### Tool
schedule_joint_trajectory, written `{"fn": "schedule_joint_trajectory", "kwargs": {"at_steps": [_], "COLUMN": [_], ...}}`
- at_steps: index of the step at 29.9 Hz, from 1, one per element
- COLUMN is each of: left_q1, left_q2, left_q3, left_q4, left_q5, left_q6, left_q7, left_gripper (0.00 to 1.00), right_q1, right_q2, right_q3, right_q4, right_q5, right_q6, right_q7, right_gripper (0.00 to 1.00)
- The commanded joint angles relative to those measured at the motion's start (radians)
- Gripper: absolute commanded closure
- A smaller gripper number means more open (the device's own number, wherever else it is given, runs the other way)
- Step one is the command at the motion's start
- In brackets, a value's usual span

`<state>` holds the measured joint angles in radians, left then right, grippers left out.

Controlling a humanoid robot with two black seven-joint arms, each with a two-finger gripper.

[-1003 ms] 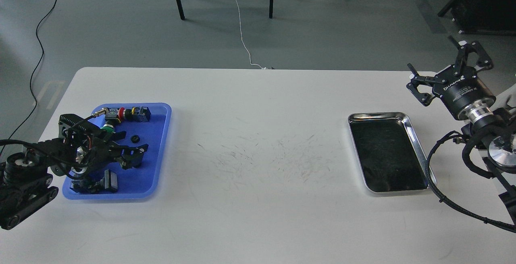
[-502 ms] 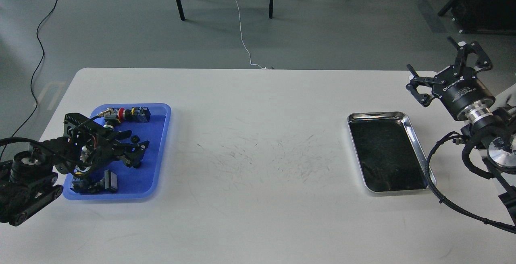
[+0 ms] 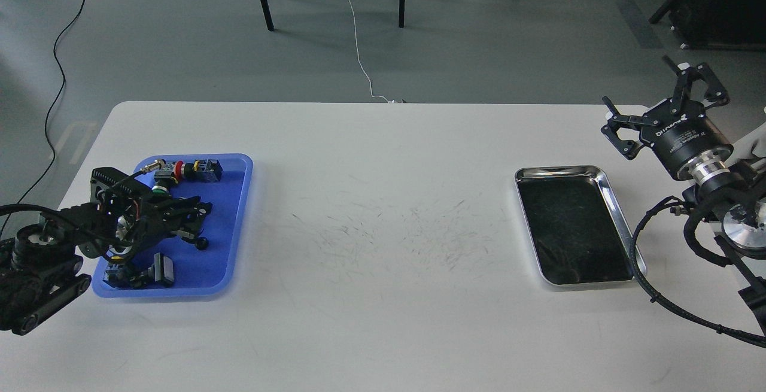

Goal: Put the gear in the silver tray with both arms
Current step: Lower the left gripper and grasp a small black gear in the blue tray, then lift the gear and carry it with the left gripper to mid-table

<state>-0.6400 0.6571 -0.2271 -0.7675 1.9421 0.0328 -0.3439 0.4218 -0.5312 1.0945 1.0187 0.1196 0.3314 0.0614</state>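
The small black gear [image 3: 205,206] lies in the blue tray [image 3: 233,224] at the left, hard to tell from my dark fingertip over it. My left gripper [image 3: 203,224] is low inside the blue tray with its fingers nearly shut. The silver tray [image 3: 616,209] lies empty at the right of the table, with a dark reflective bottom. My right gripper [image 3: 639,84] is open and empty, held in the air beyond the silver tray's far right corner.
The blue tray also holds a red and yellow button part [image 3: 182,169], a green part [image 3: 158,188] and black parts [image 3: 161,271]. The white table [image 3: 383,248] is scuffed in the middle. A black cable [image 3: 649,287] hangs by the silver tray's near right corner.
My left gripper has shifted away from me inside the blue tray, and its far finger now covers the spot where the gear lay. The right arm has hardly moved.
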Motion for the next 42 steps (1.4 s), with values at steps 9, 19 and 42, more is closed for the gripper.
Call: {"fn": "schedule_joint_trajectory", "kwargs": {"at_steps": [9,19,42], "left_q1": [-0.125,-0.262,-0.293], "left_q2": [0.128,0.243,-0.612], "left_q3": [-0.006,-0.017,0.0], "left_q4": [-0.212,-0.686,-0.33], "left_q5": [-0.003,-0.043,-0.025], "left_q6": [-0.019,-0.14,-0.248], "left_q7": [-0.001,0.123,0.312], "left_gripper": [0.92,0.92,0.91], "right_q1": [0.0,-0.002,-0.026], "right_q2": [-0.007,-0.05,-0.121], "right_q3": [0.001,0.002,0.005], "right_q4": [0.021,0.027,0.055], "right_q5": [0.0,-0.003,-0.003], "right_q6": [0.002,0.001,0.006], "right_q7": [-0.003,-0.008,-0.002], "right_gripper": [0.01,0.01,0.01]}}
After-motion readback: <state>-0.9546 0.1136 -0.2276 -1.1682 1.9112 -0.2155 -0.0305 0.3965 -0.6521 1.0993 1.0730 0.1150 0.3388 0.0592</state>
